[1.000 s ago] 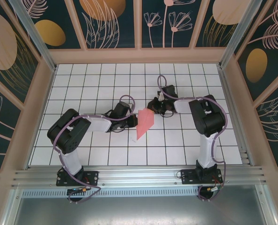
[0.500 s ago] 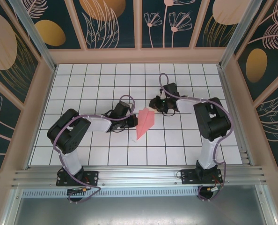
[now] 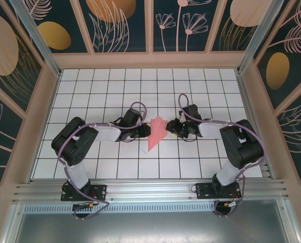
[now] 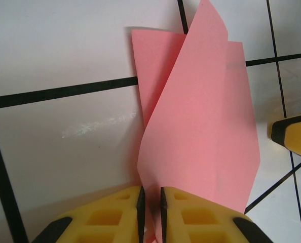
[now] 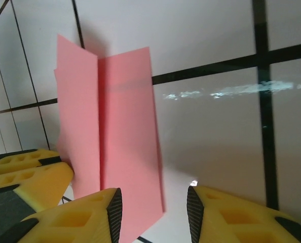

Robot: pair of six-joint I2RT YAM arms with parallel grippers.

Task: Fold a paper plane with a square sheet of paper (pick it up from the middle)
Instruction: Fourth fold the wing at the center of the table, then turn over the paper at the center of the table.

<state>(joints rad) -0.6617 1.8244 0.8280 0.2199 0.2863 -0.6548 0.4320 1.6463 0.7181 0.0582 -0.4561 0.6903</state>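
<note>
Currently, pink paper (image 4: 201, 126), part-folded, stands with one edge between the left end effector's slightly open fingers, seemingly steadied for the right end effector (image 5: 154, 202), gaping just beside it.

White grid-tiled table (image 3: 89, 86), floral teal walls (image 3: 121, 28)

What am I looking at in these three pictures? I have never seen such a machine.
These are two robot arms bolted at the near edge of a white tiled table. One picture looks down from above; the other two come from a camera on each wrist, so yellow jaws appear at the bottom. The left arm is at a partly folded pink paper, jaws slightly open. The right arm is on the paper's other side, jaws open.
</note>
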